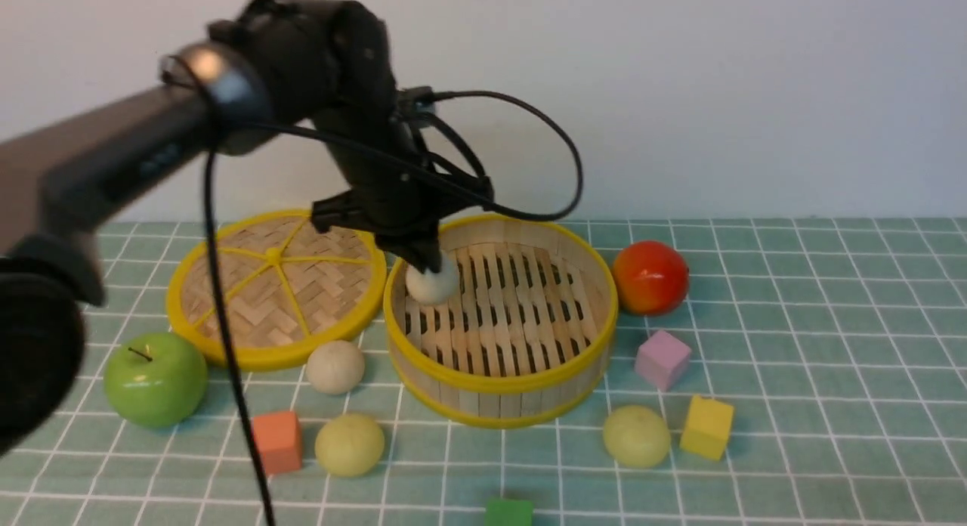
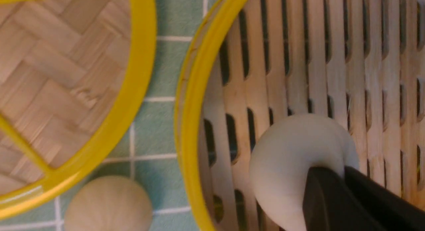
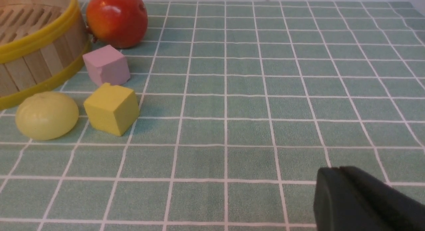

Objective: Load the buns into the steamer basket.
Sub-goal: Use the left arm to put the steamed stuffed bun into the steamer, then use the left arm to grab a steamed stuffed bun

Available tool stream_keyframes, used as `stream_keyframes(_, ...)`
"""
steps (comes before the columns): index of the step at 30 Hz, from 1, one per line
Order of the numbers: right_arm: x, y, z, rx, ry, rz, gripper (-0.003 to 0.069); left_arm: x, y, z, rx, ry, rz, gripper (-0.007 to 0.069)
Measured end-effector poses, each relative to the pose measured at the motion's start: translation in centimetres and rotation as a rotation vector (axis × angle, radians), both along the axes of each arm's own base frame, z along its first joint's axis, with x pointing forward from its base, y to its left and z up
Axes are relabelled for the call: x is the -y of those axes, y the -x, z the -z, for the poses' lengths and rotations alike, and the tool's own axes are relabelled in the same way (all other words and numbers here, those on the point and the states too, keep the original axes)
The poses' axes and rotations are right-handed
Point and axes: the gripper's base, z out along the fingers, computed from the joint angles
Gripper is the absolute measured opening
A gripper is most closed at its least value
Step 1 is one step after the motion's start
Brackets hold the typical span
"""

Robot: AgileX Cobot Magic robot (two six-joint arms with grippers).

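Left end effector (image 1: 425, 263) is gripping 1 white bun (image 1: 434, 284), just inside the basket (image 1: 502, 384) wall. Best approach is lowering onto the slats directly below it, then releasing gently.

The front view looks forward and down over the whole green checked tabletop (image 1: 793, 360). The left wrist view looks down, very near, into the round bamboo steamer basket with yellow rims (image 2: 187, 124) (image 3: 33, 68); the right wrist view, low, shares its outer wall.
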Motion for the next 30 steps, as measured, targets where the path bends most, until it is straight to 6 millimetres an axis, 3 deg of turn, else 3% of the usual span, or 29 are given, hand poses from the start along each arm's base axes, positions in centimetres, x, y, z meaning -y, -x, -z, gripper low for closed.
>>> stream_keyframes(8,0.0,0.0,0.0,0.0,0.0,0.0,0.0041,0.8,-1.2,4.1,-0.06,-0.038,-0.004,0.0042)
stream_keyframes(12,0.0,0.0,0.0,0.0,0.0,0.0,0.0041,0.8,-1.3,4.1,-0.06,-0.038,-0.004,0.011)
stream_keyframes(14,0.0,0.0,0.0,0.0,0.0,0.0,0.0041,0.8,-1.2,3.6,-0.068,-0.041,0.0,0.0214)
stream_keyframes(15,0.0,0.0,0.0,0.0,0.0,0.0,0.0041,0.8,-1.2,3.6,-0.07,-0.042,0.0,0.0223)
stream_keyframes(17,0.0,0.0,0.0,0.0,0.0,0.0,0.0041,0.7,-0.9,2.8,-0.099,-0.06,0.02,0.0315)
stream_keyframes(21,0.0,0.0,0.0,0.0,0.0,0.0,0.0041,0.2,0.0,0.3,-0.089,-0.074,0.033,0.0398)
stream_keyframes(26,0.0,0.0,0.0,0.0,0.0,0.0,0.0041,-1.9,2.1,-6.6,0.081,-0.134,0.021,0.0409)
stream_keyframes(30,0.0,0.0,0.0,0.0,0.0,0.0,0.0041,-4.0,4.5,-9.5,0.144,-0.211,-0.023,0.0409)
